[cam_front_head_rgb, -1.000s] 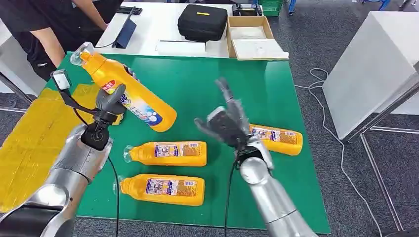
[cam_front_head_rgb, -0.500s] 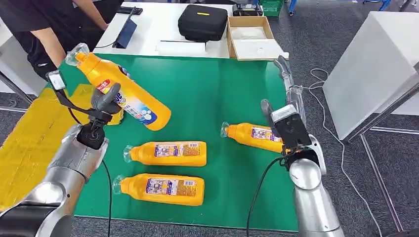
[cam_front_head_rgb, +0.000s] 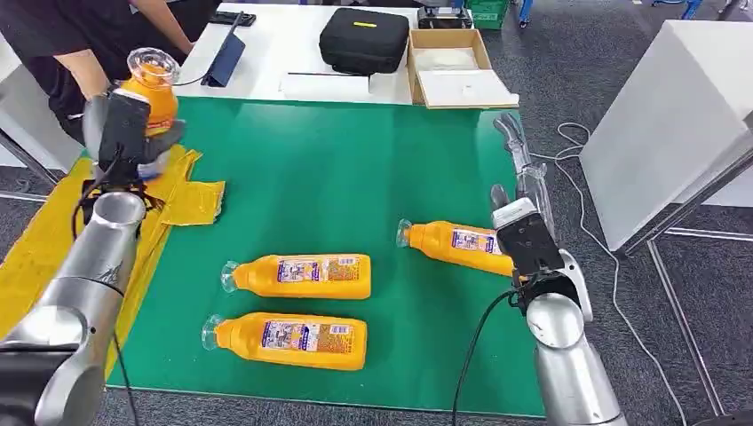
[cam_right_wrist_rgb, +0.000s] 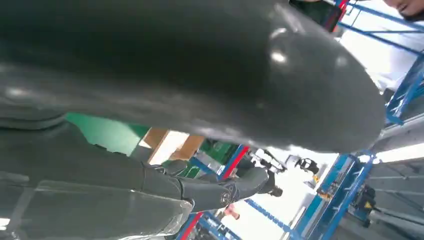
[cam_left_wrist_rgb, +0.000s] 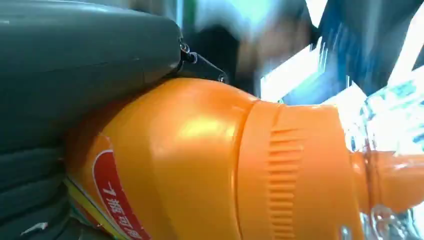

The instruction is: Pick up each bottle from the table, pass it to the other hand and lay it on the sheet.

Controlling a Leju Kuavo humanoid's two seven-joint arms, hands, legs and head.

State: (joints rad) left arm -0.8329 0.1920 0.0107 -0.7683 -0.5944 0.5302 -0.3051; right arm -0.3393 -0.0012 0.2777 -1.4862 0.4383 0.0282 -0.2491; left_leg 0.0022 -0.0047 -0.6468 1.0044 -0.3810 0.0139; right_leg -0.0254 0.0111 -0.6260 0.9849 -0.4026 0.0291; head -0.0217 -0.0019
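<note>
My left hand (cam_front_head_rgb: 124, 133) grips an orange bottle (cam_front_head_rgb: 153, 87) with a clear cap, held up over the yellow sheet (cam_front_head_rgb: 53, 248) at the table's left edge. The left wrist view shows the bottle's orange shoulder (cam_left_wrist_rgb: 200, 165) pressed against the grey hand (cam_left_wrist_rgb: 75, 70). Three more orange bottles lie on the green table (cam_front_head_rgb: 355, 169): one in the middle (cam_front_head_rgb: 302, 275), one nearer the front (cam_front_head_rgb: 289, 340), one to the right (cam_front_head_rgb: 457, 244). My right hand (cam_front_head_rgb: 524, 213) stands open just right of that last bottle, fingers pointing away from me; up close its grey thumb (cam_right_wrist_rgb: 200, 75) holds nothing.
A person (cam_front_head_rgb: 80, 44) stands at the far left corner. Behind the green table is a white table with a black case (cam_front_head_rgb: 364, 40), a cardboard box (cam_front_head_rgb: 448, 67) and a tablet (cam_front_head_rgb: 226, 58). A white cabinet (cam_front_head_rgb: 675, 115) stands on the right.
My left hand has swung the bottle left, off the green table and over the yellow sheet. My right hand moved out to the right, then stayed.
</note>
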